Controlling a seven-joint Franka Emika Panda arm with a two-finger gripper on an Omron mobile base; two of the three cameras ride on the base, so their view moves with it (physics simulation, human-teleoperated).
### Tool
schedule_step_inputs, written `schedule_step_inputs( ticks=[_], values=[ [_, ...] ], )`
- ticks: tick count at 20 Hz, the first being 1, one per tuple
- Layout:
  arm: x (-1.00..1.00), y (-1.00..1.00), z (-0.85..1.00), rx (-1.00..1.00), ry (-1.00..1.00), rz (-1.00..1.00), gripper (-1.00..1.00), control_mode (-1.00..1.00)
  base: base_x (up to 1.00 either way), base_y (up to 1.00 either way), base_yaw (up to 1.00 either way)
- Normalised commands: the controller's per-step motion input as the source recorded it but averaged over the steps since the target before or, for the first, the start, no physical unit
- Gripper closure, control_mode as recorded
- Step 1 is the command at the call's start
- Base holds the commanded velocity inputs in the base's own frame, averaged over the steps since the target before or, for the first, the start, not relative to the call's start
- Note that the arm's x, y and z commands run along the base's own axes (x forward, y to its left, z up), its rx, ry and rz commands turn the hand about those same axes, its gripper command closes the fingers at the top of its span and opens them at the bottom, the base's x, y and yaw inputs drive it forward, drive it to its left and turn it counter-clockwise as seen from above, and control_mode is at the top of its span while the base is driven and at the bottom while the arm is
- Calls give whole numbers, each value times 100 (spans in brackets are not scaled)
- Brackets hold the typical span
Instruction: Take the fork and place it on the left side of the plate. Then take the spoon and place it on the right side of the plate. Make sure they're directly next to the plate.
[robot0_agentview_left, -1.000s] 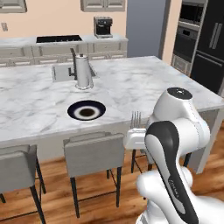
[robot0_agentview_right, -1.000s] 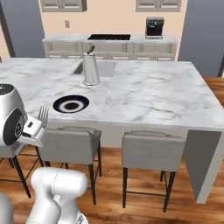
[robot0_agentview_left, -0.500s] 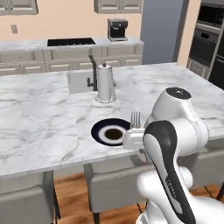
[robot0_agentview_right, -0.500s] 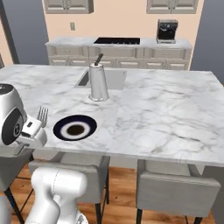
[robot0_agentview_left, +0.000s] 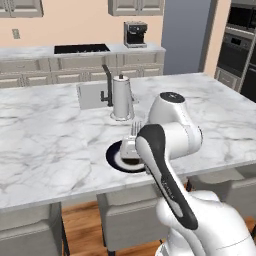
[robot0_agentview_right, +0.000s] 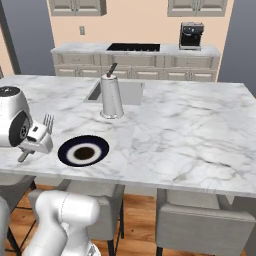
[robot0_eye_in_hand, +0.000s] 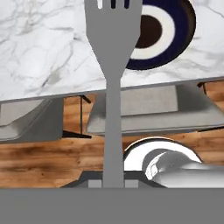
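Between the fingers (robot0_eye_in_hand: 107, 183) the fork (robot0_eye_in_hand: 113, 78) is clamped by its lower handle, the jaws drawn in tight on the slim metal. Its tines stand up and away from them, as the right base view also shows, where the fork (robot0_agentview_right: 48, 121) rises above the white hand by the near left edge of the marble surface (robot0_agentview_right: 190, 130). From the left base view the fork (robot0_agentview_left: 135, 129) tines peek out just above the white hand, to the left of the forearm.

Beyond the fingers, past the fork's head in the hand view, lies the plate (robot0_eye_in_hand: 175, 35), flat on the surface and partly covered by the fork. From the right base view the plate (robot0_agentview_right: 83, 150) sits just beside the hand, near the front edge; in the left base view the plate (robot0_agentview_left: 116, 156) is partly hidden by the arm. Whether the fork hangs over the surface or just off its edge cannot be told.

Farther off from the fingers, behind the plate, a tall paper towel holder (robot0_agentview_right: 112, 97) stands upright next to the sink (robot0_agentview_right: 129, 92). Grey stools (robot0_eye_in_hand: 144, 111) sit under the surface edge, below the fork.
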Motion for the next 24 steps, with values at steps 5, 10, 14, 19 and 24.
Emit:
schedule_step_inputs(
  ticks=[5,10,14,19,24],
  values=[
    [59,86,-41,-17,3,3,100,-100,0,0,0],
    [44,72,-64,-18,0,3,100,-100,0,0,0],
    [41,26,-44,-4,0,1,100,-100,0,0,0],
    [50,19,-23,0,0,1,100,-100,0,0,0],
    [38,2,-29,1,0,3,100,-100,0,0,0]
  ],
)
